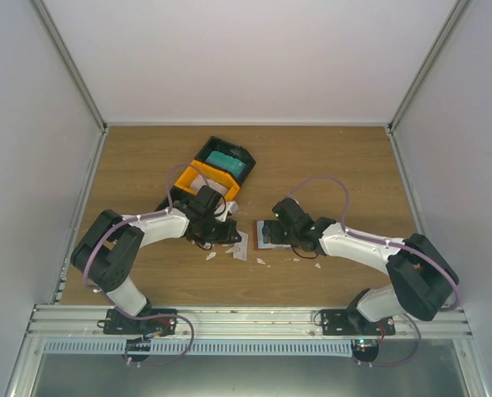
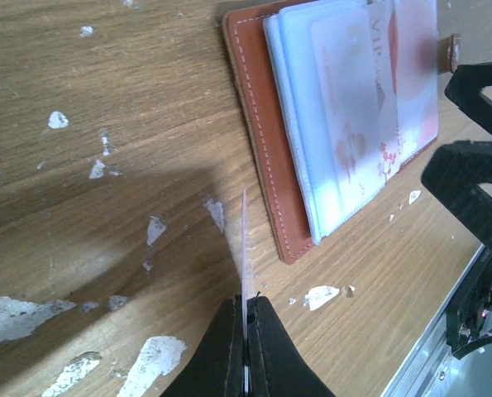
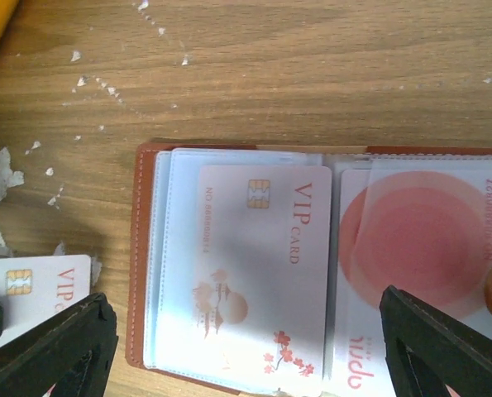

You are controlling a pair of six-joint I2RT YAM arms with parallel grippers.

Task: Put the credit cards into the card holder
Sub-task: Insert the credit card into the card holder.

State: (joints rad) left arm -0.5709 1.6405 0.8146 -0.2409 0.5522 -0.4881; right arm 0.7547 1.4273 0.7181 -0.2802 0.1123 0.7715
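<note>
The left claw point(image 2: 246, 304) is pinched shut on a white VIP card point(image 3: 32, 285), which its own camera shows edge-on. The card holder point(image 2: 270, 157) lies open on the wooden surface point(image 2: 146, 99), just right of that card and slightly ahead. Its stitched long edge runs nearly parallel to the card's edge, so the insertion probably calls for a sideways slide rather than a turn. The right claw point(image 3: 246, 331) hangs spread wide directly above the holder's clear sleeves, gripping nothing. A sleeved VIP card point(image 3: 262, 248) and a red-circle card point(image 3: 411, 240) sit inside. Which sleeve edge is open, I cannot tell.
</note>
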